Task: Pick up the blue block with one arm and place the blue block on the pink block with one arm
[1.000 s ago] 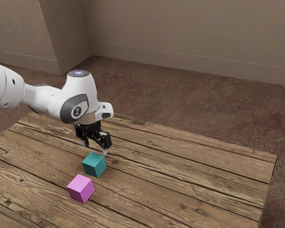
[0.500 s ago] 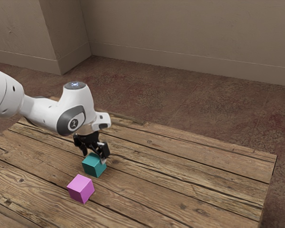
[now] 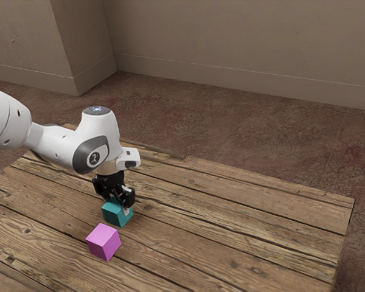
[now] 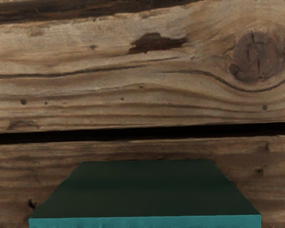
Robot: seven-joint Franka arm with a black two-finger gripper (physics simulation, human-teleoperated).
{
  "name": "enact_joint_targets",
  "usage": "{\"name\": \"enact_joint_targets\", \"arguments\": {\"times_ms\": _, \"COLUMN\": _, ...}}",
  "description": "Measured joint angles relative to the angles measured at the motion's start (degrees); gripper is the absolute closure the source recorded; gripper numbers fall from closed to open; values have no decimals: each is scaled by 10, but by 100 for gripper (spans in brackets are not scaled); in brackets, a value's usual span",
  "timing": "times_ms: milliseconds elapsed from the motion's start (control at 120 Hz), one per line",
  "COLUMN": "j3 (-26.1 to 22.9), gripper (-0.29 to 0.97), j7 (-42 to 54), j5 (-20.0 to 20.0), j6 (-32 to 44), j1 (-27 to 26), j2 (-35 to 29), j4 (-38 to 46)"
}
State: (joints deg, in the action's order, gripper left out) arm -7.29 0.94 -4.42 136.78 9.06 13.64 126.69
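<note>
The blue block [image 3: 112, 215], teal in colour, rests on the wooden table [image 3: 243, 231] near its middle. My gripper [image 3: 117, 204] has come down over it, with one black finger on each side touching it, so it is shut on the block. In the wrist view the blue block [image 4: 145, 194] lies directly under my hand on the planks. The pink block [image 3: 103, 241] sits on the table a short way in front of the blue one, toward the near edge, apart from it.
The table's far edge [image 3: 249, 167] and the edge at the exterior view's right [image 3: 347, 231] drop off to a brown floor. Bare planks stretch to the exterior view's right of both blocks. A beige wall stands behind.
My hand has come down from above the blue block until its fingers sit around it. The blue block has shifted slightly toward the exterior view's left. The pink block has not moved.
</note>
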Motion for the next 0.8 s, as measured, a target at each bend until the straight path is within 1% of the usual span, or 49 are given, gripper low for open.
{"name": "enact_joint_targets", "arguments": {"times_ms": 133, "j3": 1, "gripper": 34, "j7": -2, "j5": -4, "j6": -13, "j1": 0, "j2": -7, "j4": -13}}
{"name": "enact_joint_targets", "arguments": {"times_ms": 283, "j3": 1, "gripper": 35, "j7": -5, "j5": -5, "j6": -44, "j1": 1, "j2": -62, "j4": -18}}
{"name": "enact_joint_targets", "arguments": {"times_ms": 400, "j3": -27, "gripper": 35, "j7": -13, "j5": 2, "j6": -67, "j1": -1, "j2": -108, "j4": -1}}
{"name": "enact_joint_targets", "arguments": {"times_ms": 467, "j3": -39, "gripper": 35, "j7": -19, "j5": 13, "j6": -77, "j1": -7, "j2": -147, "j4": 34}}
{"name": "enact_joint_targets", "arguments": {"times_ms": 525, "j3": -46, "gripper": 35, "j7": -25, "j5": 25, "j6": -83, "j1": -14, "j2": -197, "j4": 85}}
{"name": "enact_joint_targets", "arguments": {"times_ms": 608, "j3": -52, "gripper": 35, "j7": -33, "j5": 44, "j6": -88, "j1": -4, "j2": -240, "j4": 127}}
{"name": "enact_joint_targets", "arguments": {"times_ms": 700, "j3": -57, "gripper": 35, "j7": -41, "j5": 67, "j6": -93, "j1": 8, "j2": -256, "j4": 149}}
{"name": "enact_joint_targets", "arguments": {"times_ms": 800, "j3": -58, "gripper": 34, "j7": -48, "j5": 80, "j6": -97, "j1": 13, "j2": -263, "j4": 154}}
